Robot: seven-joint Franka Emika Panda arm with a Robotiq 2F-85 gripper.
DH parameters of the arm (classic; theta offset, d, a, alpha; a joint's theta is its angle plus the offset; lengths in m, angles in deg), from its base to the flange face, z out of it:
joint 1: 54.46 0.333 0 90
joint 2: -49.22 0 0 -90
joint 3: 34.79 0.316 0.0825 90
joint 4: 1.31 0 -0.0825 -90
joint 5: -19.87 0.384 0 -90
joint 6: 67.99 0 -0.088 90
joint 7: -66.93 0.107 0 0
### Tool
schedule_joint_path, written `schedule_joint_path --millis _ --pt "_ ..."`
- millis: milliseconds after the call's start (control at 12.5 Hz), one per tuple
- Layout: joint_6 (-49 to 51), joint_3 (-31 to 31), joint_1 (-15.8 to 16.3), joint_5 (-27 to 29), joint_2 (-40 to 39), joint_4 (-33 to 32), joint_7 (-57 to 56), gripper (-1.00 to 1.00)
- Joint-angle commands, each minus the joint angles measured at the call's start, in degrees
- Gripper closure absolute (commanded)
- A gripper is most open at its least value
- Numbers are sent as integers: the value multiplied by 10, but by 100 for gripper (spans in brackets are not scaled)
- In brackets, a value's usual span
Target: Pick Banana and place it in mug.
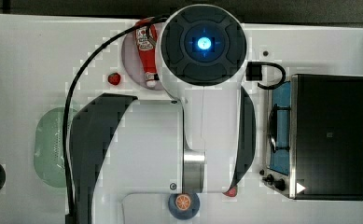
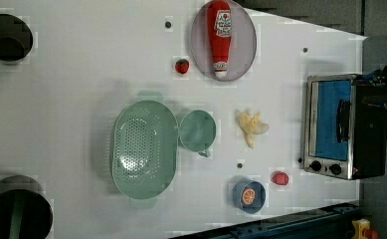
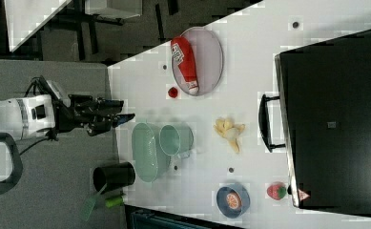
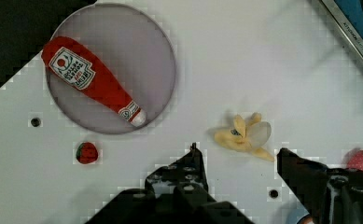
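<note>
A white bench (image 2: 81,74) carries the scene, a toaster oven (image 2: 342,132) at the left view's right edge. The green basket (image 2: 144,149) sits just beside the mug (image 2: 197,130), which stands upright and empty. A ketchup bottle (image 2: 220,35) lies on a grey plate (image 2: 245,45). The gripper (image 4: 237,161) hangs well above the bench, jaws parted wide and holding nothing. The banana (image 2: 251,127) lies on the bench between mug and oven, apart from both. A blue dish (image 2: 248,196) holds an orange slice; two strawberries (image 2: 182,65) lie loose.
</note>
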Motion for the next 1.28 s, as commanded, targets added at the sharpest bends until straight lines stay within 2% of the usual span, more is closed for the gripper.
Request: schedule_joint_path --millis 80,240,400,640,1040,1280 --pt "10 -10 -20 -9 157 -157 40 -58" --pt "6 -9 -20 -8 155 -157 38 -99" --pt "0 -6 -19 -9 146 -162 0 -100" --pt "-27 -6 -19 -8 114 -177 -127 -100" --pt "-121 -6 -19 -9 15 -206 -301 -100" --pt "-181 -4 -19 -8 -55 -218 -487 -100"
